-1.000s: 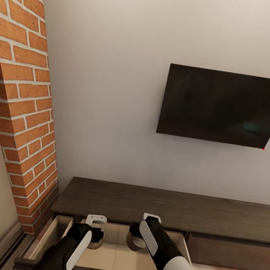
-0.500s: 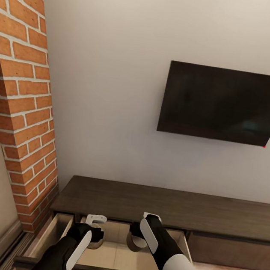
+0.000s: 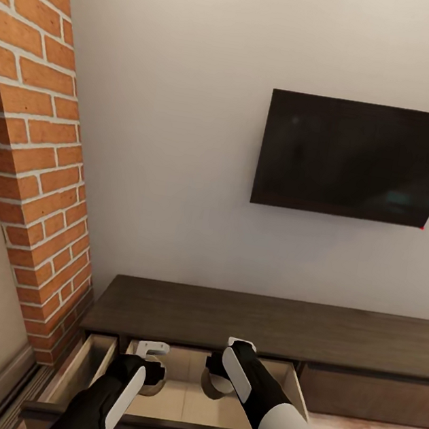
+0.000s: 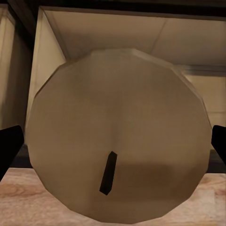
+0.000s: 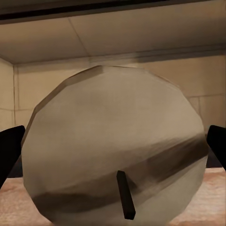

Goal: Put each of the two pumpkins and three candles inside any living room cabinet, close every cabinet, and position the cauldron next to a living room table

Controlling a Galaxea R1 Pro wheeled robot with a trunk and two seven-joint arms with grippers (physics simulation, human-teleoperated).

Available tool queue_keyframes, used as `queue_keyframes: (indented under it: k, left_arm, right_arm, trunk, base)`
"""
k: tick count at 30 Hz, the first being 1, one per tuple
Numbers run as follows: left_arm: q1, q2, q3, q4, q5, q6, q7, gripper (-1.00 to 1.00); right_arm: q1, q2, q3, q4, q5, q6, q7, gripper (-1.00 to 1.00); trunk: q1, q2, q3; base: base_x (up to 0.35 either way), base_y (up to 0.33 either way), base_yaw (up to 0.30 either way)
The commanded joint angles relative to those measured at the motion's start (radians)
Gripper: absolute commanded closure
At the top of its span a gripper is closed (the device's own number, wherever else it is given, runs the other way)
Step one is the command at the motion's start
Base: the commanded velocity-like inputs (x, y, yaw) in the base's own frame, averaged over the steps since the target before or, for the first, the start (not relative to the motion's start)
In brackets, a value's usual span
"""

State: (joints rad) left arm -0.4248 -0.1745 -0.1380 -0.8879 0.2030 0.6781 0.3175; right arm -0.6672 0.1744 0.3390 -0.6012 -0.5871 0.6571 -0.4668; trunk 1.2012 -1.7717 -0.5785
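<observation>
Over the last second the whole head view has slid: the black wall television (image 3: 360,161) and the top of the long, low dark-brown wooden cabinet (image 3: 260,324) sit a little higher in frame, so the camera has tipped down slightly while both arms hold the same pose over the open pale-beige drawer (image 3: 180,395). Nothing has been let go yet, so I judge the placing step as poised, not done.

The left end effector (image 3: 151,363) is closed around a short, stubby beige-brown wax candle (image 4: 117,136), whose flat top and dark wick face the wrist camera; black fingertips (image 4: 9,146) show at either edge of it. The right end effector (image 3: 222,370) likewise grips a second paler beige candle (image 5: 117,146) (streaked with a darker band).

Both candles hang over the drawer's interior, toward its front, left and right of centre, near each other but apart.
</observation>
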Motion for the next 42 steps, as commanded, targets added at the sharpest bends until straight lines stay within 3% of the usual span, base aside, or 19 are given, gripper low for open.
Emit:
queue_keyframes:
  k: [1, 20, 30, 37, 42]
  left_arm:
    - [0.0, 0.0, 0.0, 0.0, -0.001, 0.0, 0.0, 1.0]
    - [0.0, 0.0, 0.0, 0.0, -0.001, 0.0, 0.0, 1.0]
    - [0.0, 0.0, 0.0, -0.006, -0.001, 0.0, 0.002, 1.0]
    - [0.0, 0.0, 0.0, -0.007, -0.001, 0.0, 0.002, 1.0]
    - [0.0, 0.0, 0.0, -0.007, -0.001, -0.001, 0.002, 1.0]
  right_arm:
    - [0.0, 0.0, 0.0, 0.0, 0.0, -0.001, 0.001, 1.0]
    - [0.001, 0.0, 0.01, 0.006, 0.015, -0.045, 0.001, 1.0]
    - [-0.028, 0.0, 0.01, 0.216, 0.02, -0.144, 0.0, 1.0]
    - [-0.032, 0.0, 0.011, 0.235, 0.022, -0.158, 0.001, 1.0]
    - [-0.032, 0.0, 0.014, 0.235, 0.023, -0.225, 0.001, 1.0]
  trunk:
    - [0.004, -0.007, -0.003]
    - [0.077, -0.14, -0.063]
    - [0.084, -0.154, -0.069]
    - [0.107, -0.196, -0.088]
    - [0.123, -0.224, -0.1]
  base:
    - [0.0, 0.0, 0.0]
    - [0.0, 0.0, 0.0]
    - [0.0, 0.0, 0.0]
    - [0.0, 0.0, 0.0]
    - [0.0, 0.0, 0.0]
